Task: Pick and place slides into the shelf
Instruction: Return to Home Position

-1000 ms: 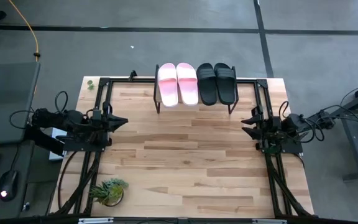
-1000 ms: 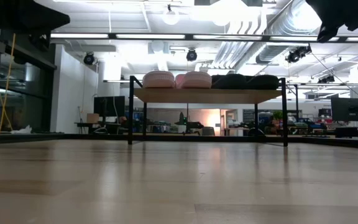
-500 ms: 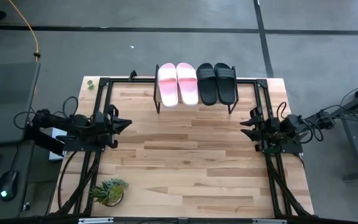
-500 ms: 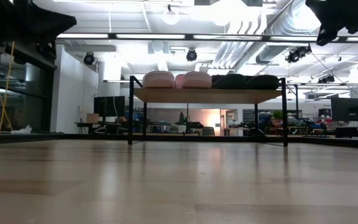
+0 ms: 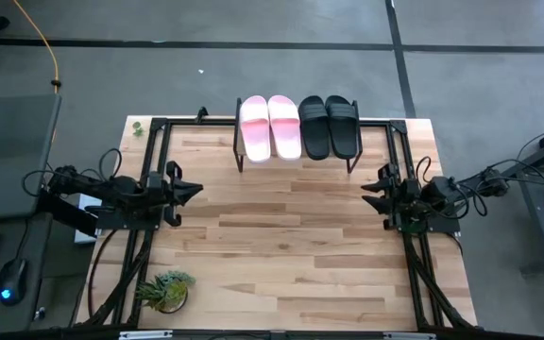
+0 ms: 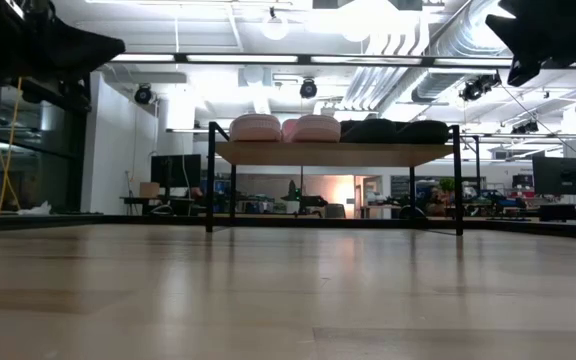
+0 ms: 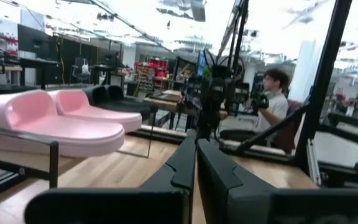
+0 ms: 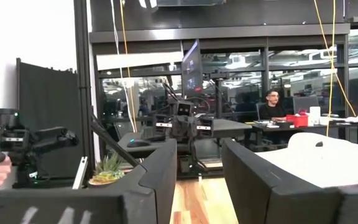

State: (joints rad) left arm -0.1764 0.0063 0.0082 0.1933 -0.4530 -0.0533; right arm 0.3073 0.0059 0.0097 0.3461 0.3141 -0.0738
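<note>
Two pink slides [image 5: 271, 127] and two black slides [image 5: 329, 127] lie side by side, soles down, on the shelf [image 5: 296, 162] at the table's far edge. In the low view the pink pair [image 6: 284, 127] and the black pair [image 6: 393, 130] sit on the shelf top [image 6: 333, 153]. The left wrist view shows the pink slides [image 7: 55, 127], with the black ones [image 7: 120, 102] behind them. My left gripper [image 5: 199, 189] hovers shut at the table's left side. My right gripper [image 5: 365, 194] hovers open at the right side. Both point toward the table's middle, away from the shelf.
A small potted plant [image 5: 165, 288] stands near the table's near left corner. Black frame rails [image 5: 149, 170] run along both sides of the table. Bare wood [image 5: 281, 246] spreads between the arms. A person [image 7: 275, 93] sits in the room beyond the table.
My left gripper has crept a little toward the table's right edge, and my right gripper a little toward the left edge, so both stand slightly nearer the table's middle. The slides and the shelf have stayed put.
</note>
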